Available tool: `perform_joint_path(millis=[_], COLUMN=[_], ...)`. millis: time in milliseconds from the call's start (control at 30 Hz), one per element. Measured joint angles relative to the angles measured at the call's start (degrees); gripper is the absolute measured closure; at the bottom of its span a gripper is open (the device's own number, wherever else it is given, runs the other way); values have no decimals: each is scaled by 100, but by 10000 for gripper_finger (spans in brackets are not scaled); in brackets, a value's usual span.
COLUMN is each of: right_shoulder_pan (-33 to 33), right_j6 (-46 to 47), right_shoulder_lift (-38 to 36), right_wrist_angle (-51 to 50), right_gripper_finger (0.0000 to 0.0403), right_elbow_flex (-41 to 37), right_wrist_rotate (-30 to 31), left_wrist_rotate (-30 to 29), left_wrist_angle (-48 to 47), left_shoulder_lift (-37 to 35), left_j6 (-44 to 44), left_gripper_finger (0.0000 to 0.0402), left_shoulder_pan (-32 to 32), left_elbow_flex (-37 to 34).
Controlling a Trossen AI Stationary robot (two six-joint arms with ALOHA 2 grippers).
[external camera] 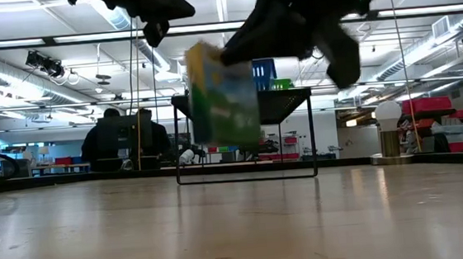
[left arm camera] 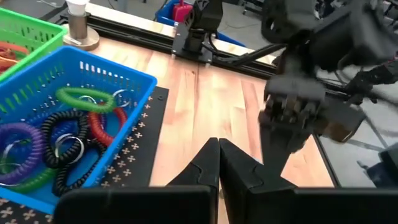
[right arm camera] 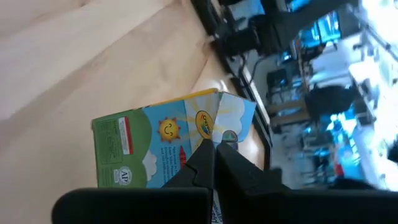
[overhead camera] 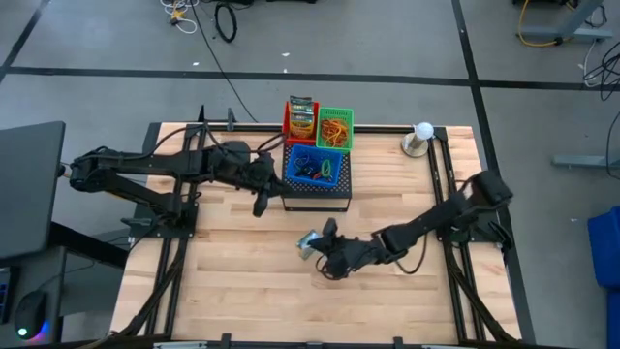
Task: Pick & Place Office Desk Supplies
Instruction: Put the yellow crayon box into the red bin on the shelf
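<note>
My right gripper (overhead camera: pixel 327 250) is shut on a green-white crayon box (right arm camera: pixel 168 146) over the middle of the table. The box also shows in the high view (overhead camera: pixel 310 242) and the low view (external camera: pixel 222 93). My left gripper (overhead camera: pixel 262 199) is shut and empty, just left of the big black perforated box (overhead camera: pixel 315 194). A blue basket (left arm camera: pixel 134 84) on that box holds purple, green, black and red coiled loops (left arm camera: pixel 68 134). A green basket (overhead camera: pixel 335 128) holds tan and orange rubber bands. A red basket (overhead camera: pixel 300 118) holds another small box. My right gripper pinches the crayon box between its two fingertips (right arm camera: pixel 200 163) at one long edge of its printed face (right arm camera: pixel 208 134), toward the blue-and-yellow end. The box is lifted clear of the table and stands roughly upright in the low view, beside and below the fingers.
A white ball on a stand (overhead camera: pixel 421 139) is at the table's far right. The black perforated box stands on thin legs (external camera: pixel 247 174) at the far middle. Bare wood (overhead camera: pixel 242 291) lies at the near side. People sit in the room behind (external camera: pixel 120 138).
</note>
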Motion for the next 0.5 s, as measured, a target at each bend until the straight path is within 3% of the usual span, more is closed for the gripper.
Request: perform_joint_path(millis=[233, 500], right_shoulder_pan=[0, 11], right_j6=[-569, -551], right_shoulder_lift=[743, 775], right_wrist_angle=[910, 582], right_gripper_finger=[394, 386], right_elbow_flex=[0, 0], right_wrist_rotate=[-134, -272], left_wrist_rotate=[0, 2], left_wrist_angle=[-106, -339], left_shoulder_lift=[0, 0], left_j6=[-99, -174], left_gripper_finger=[394, 394], left_shoulder_pan=[-2, -7], left_elbow_flex=[0, -2])
